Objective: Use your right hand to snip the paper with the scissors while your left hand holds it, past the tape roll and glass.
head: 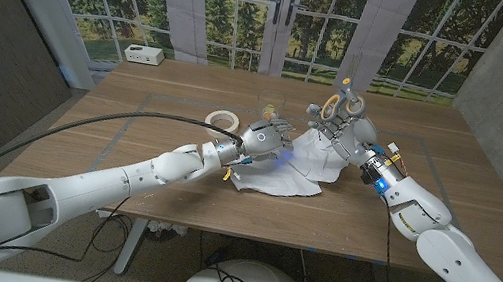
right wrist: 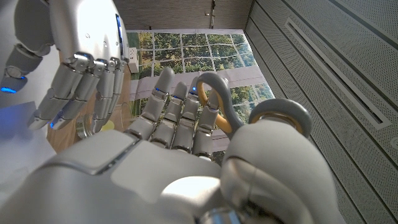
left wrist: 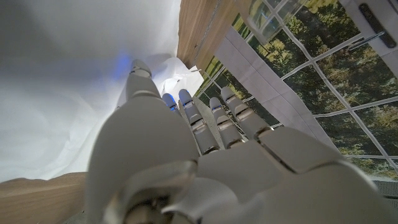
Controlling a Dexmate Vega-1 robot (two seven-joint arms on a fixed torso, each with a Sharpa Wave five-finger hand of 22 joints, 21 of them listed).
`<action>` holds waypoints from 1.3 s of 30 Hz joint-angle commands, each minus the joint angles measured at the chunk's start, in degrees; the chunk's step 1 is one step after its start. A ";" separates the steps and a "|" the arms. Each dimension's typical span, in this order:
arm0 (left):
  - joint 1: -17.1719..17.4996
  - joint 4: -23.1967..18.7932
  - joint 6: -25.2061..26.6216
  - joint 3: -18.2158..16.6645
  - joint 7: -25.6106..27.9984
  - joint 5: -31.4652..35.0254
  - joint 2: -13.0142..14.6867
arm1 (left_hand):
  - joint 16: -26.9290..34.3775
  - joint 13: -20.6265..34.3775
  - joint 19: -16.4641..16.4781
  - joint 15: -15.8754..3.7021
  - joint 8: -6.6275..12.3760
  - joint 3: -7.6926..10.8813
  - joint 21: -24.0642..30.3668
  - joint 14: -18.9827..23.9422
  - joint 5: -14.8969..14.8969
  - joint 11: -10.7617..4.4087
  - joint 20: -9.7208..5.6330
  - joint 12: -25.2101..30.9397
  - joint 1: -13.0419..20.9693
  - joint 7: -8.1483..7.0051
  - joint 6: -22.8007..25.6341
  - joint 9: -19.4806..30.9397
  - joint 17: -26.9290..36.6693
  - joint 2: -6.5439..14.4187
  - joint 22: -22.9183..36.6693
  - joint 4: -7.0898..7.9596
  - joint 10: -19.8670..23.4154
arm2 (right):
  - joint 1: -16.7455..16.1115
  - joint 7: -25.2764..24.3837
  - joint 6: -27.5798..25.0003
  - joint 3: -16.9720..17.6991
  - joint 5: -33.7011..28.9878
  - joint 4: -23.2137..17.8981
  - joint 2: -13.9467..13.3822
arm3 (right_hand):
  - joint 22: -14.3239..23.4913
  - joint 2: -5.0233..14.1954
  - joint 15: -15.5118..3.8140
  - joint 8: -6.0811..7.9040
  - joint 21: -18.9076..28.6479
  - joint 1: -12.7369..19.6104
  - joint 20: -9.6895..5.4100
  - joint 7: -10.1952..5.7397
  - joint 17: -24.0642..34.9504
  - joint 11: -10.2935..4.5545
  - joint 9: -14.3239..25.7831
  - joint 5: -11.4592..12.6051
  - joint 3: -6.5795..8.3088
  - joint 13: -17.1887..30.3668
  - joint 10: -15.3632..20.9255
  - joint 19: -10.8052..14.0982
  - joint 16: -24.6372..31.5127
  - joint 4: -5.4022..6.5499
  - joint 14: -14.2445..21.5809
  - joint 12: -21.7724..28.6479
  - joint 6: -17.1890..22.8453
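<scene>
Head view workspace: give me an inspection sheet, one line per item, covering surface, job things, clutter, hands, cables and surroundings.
Surface: wooden table, faint tape outlines on it.
Paper: white sheet, crumpled, lying mid-table between the hands.
Scissors: scissors with yellow-lined grey handles, raised above the paper's far edge.
Tape roll: tape roll lying flat, left of the paper.
Glass: clear glass, faint, just behind the left hand.
Clutter: small white box at the far left corner.
Hands: left hand at the paper's left edge, grip unclear; right hand holds the scissors.
Cables: black cable along the left arm.
Surroundings: window backdrop with trees; grey panels either side.
</scene>
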 commanded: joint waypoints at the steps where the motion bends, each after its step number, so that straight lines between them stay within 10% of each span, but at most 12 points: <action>1: -1.12 1.53 0.20 1.66 0.75 -0.43 -0.39 | 0.35 0.13 0.15 -9.93 0.47 0.18 0.30 0.41 -0.21 -0.12 -2.06 -0.10 0.71 -0.08 0.37 0.27 -0.05 -0.01 0.02 -0.06 -0.16 | 0.00 0.00 -0.09 0.18 0.28 0.13 0.04 | 0.23 0.68 -2.78 0.43 -0.35 0.05 0.00 0.11 0.19 0.08 0.13 -0.08 -0.14 0.31 0.59 0.78 -0.17 -0.16 0.60 -0.23 -0.24; 39: -2.69 3.26 0.92 3.36 -4.11 -2.33 -1.35 | 0.74 0.13 0.86 -9.93 0.16 1.13 0.63 1.58 -1.99 -0.11 -2.12 -0.18 0.68 -0.09 -0.35 0.31 0.11 1.93 0.15 0.89 -0.36 | 0.75 -0.08 -0.79 0.04 0.61 0.83 0.42 | 0.24 0.90 -2.59 1.09 -0.91 -0.09 -0.12 0.15 0.30 -0.11 -0.09 -0.21 -0.05 0.37 0.99 1.11 -0.70 -0.21 0.96 -0.90 -0.38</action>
